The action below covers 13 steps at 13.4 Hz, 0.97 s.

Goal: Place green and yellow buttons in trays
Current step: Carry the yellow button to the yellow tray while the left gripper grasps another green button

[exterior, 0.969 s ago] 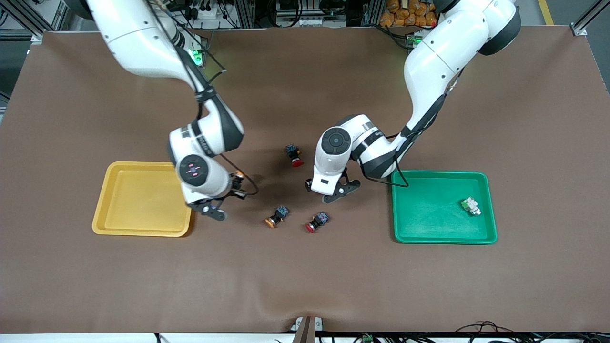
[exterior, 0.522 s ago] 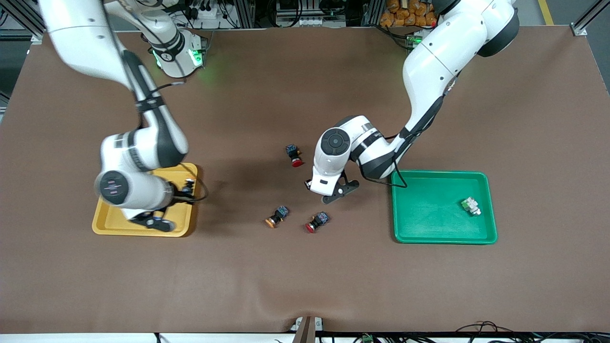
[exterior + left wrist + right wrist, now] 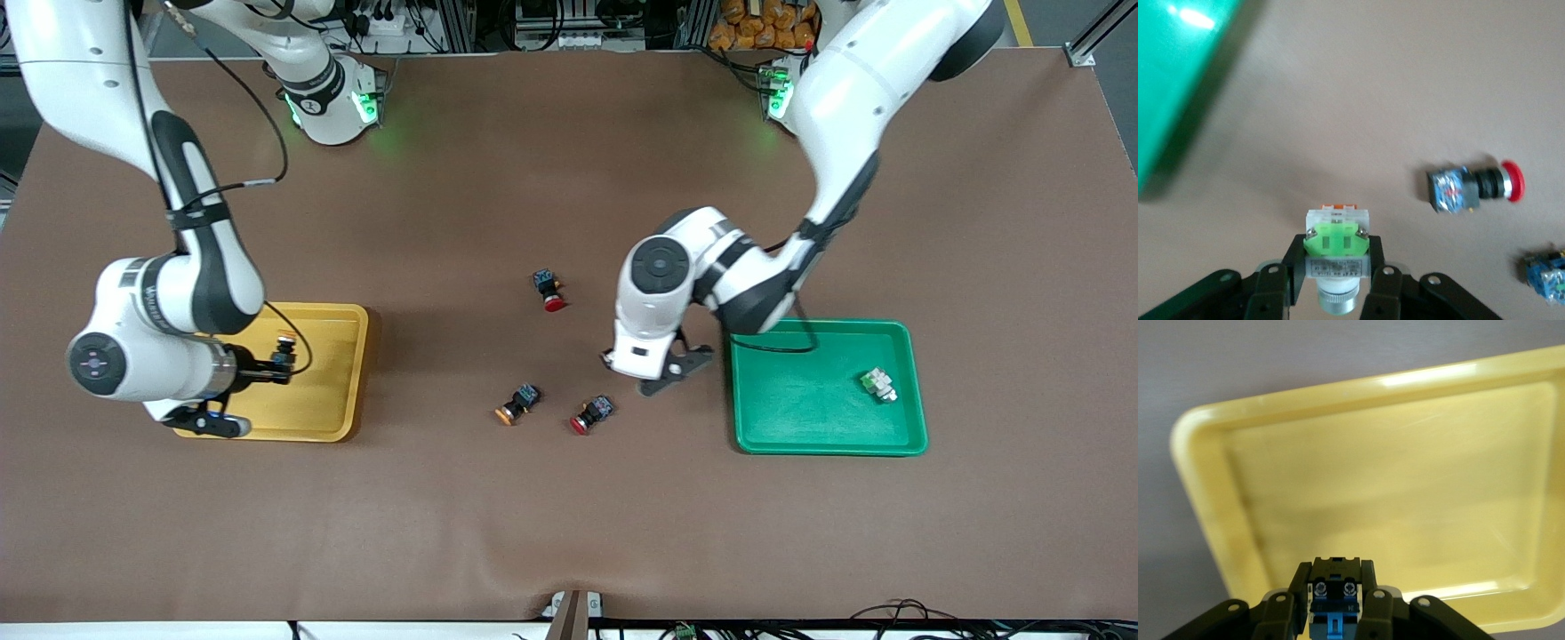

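Since a second ago the right arm has swung from the middle of the tabletop [image 3: 569, 533] out to the yellow tray [image 3: 333, 391], and the left arm has shifted a little toward the green tray [image 3: 800, 418]. Right claw [image 3: 1334, 600] now hangs over the yellow tray, clenched on a black-and-blue yellow-capped button [image 3: 1333, 593]; in the front view the button [image 3: 284, 348] shows at the claw's tip above the tray floor. Left claw [image 3: 1337, 267] is over bare tabletop just beside the green tray's edge that faces the right arm's end, grasping a whitish-grey green button [image 3: 1336, 243] between its two fingers [image 3: 1298, 257]; in the front view the wrist hides that button. A second green button [image 3: 878, 384] lies inside the green tray, near the rim toward the left arm's end. Three more buttons lie on the tabletop between the trays: a loose yellow-capped one [image 3: 517, 404] on its side, a red-capped one [image 3: 592, 414] just beside it toward the left arm's end, and another red-capped one [image 3: 548, 290] farther from the front camera than both. The left wrist view shows the nearer red-capped button [image 3: 1475, 189] lying on its side, apart from the held button, with the corner of another black-and-blue switch at the frame edge. No button rests on the yellow tray's floor.
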Available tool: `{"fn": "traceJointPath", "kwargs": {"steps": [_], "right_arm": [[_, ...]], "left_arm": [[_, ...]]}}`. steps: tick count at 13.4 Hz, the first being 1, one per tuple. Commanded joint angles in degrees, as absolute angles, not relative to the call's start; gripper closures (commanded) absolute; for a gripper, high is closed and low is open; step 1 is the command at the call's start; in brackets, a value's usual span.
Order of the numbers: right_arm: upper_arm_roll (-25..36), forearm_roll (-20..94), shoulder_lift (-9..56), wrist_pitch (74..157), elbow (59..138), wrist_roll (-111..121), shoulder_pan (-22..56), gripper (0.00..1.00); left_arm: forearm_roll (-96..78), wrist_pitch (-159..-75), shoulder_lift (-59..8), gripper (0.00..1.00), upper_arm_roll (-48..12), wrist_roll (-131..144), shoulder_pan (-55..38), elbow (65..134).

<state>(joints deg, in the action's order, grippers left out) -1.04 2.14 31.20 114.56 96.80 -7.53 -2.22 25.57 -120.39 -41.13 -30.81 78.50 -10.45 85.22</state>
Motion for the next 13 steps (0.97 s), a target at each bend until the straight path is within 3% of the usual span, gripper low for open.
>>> {"fn": "traceJointPath", "kwargs": {"steps": [1, 5, 8, 9, 10, 11, 13], "right_arm": [[-2.2, 1.58, 32.51, 116.62, 97.12, -4.06, -5.0, 1.0], [-2.29, 1.67, 36.64, 122.42, 97.82, 2.89, -9.49, 1.0], [-2.29, 1.67, 37.18, 125.15, 99.23, 2.9, -9.49, 1.0], [-2.29, 1.67, 37.18, 124.9, 99.23, 2.81, -9.41, 0.93], [-2.29, 1.67, 37.18, 124.98, 99.14, 2.81, -9.4, 0.41], [-2.29, 1.84, 37.18, 124.89, 99.14, 2.73, -9.4, 0.0], [-2.29, 1.85, 36.74, 124.37, 98.79, 2.72, -9.49, 0.0]], "left_arm": [[24.96, -117.17, -36.48, 1.0, -35.14, 73.32, -0.66, 90.25], [24.96, -116.19, -35.33, 1.0, -40.69, 62.07, 15.26, 95.7], [25.93, -116.71, -37.25, 1.0, -40.69, 59.07, 19.23, 96.41], [25.93, -117.24, -38.14, 1.0, -40.69, 58.19, 20.12, 96.42], [25.93, -118.38, -39.01, 1.0, -40.52, 58.1, 20.3, 96.5], [25.93, -119.69, -39.81, 1.0, -40.26, 58.1, 20.3, 96.68], [26.02, -123.03, -40.6, 1.0, -38.59, 58.01, 20.13, 97.9]]}}
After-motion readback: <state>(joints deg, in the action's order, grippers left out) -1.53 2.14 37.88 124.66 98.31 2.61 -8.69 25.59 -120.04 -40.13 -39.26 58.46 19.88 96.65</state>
